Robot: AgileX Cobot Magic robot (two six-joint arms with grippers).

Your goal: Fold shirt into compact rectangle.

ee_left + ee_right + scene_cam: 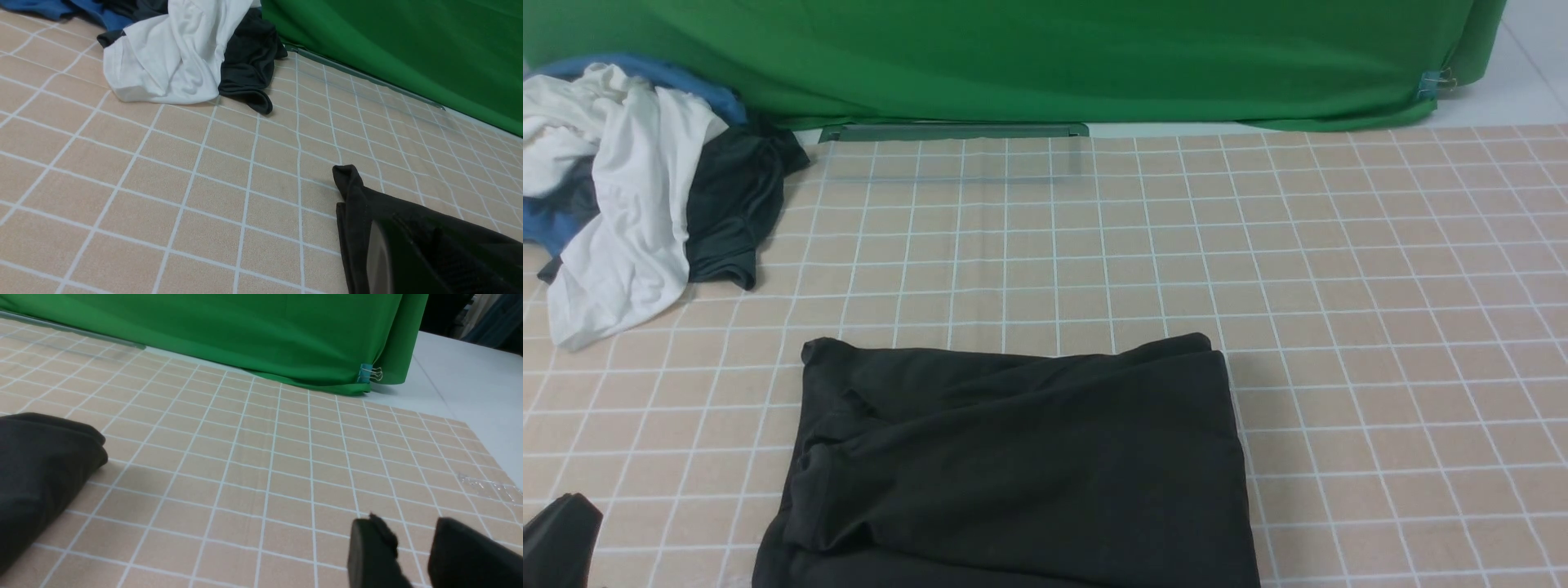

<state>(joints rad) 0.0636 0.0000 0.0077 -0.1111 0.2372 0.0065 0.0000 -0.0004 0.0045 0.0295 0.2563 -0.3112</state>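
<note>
Green cloth (1045,57) hangs behind a bench (1380,286) covered in a tan sheet with a white grid. On it, near the front edge and about midway across, lies the shirt (1021,465) — black, already doubled into a rough rectangle, with bunched folds along its left edge and a lifted corner at the far right. Far back on the left sits a loose heap of other clothes: a white garment (613,204), a dark grey one (737,204) beside it and some blue fabric (547,229) underneath.

No boxes, bins or baskets show in any view.

The left pincer (408,261) is closed and sits just beside the shirt's left edge, raised clear of the cloth. The right pincer (412,555) stands part open with nothing between its fingers, well clear of the shirt above bare bench.

The fabric looks soft, light and limp — it should sag and slide on itself rather than hold a crease. A hem edge or corner, pinched through all layers, seems the safest hold; the rumpled left side may need smoothing.
</note>
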